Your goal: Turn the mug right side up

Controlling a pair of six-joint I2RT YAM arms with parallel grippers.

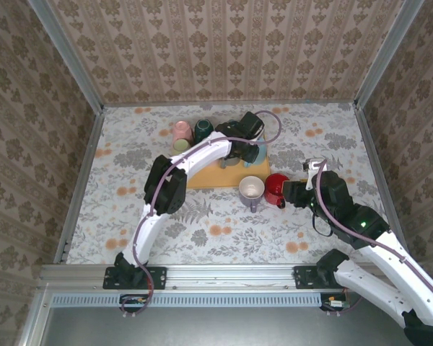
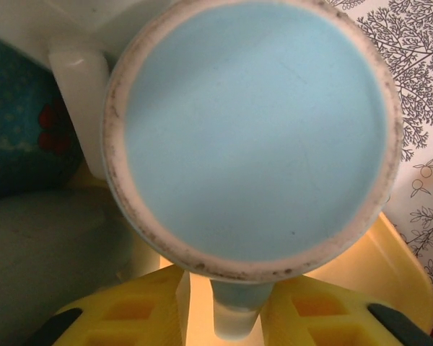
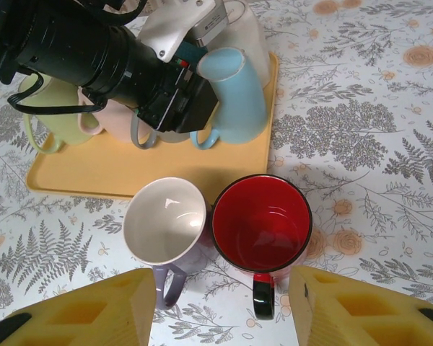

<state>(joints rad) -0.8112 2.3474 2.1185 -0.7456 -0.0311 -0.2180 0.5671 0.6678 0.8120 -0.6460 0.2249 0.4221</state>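
A light blue mug [image 2: 252, 130] stands upside down on the yellow tray [image 2: 390, 267], its flat base facing the left wrist camera. Its handle [image 2: 238, 306] lies between the yellow fingers of my left gripper [image 2: 227, 285]. The right finger touches the handle and a thin gap shows on the left side, so the jaws are open around it. From the right wrist view the blue mug [image 3: 234, 94] leans a little, with the left gripper [image 3: 180, 108] at its handle side. My right gripper [image 3: 224, 317] hangs open over the table with nothing between its fingers.
A purple mug with a white inside [image 3: 166, 220] and a red mug [image 3: 261, 223] stand upright, side by side, off the tray's near edge. On the tray [image 1: 209, 176] are pink [image 1: 181, 131], dark green [image 1: 203, 130] and pale green [image 1: 180, 145] mugs. Walls enclose the table.
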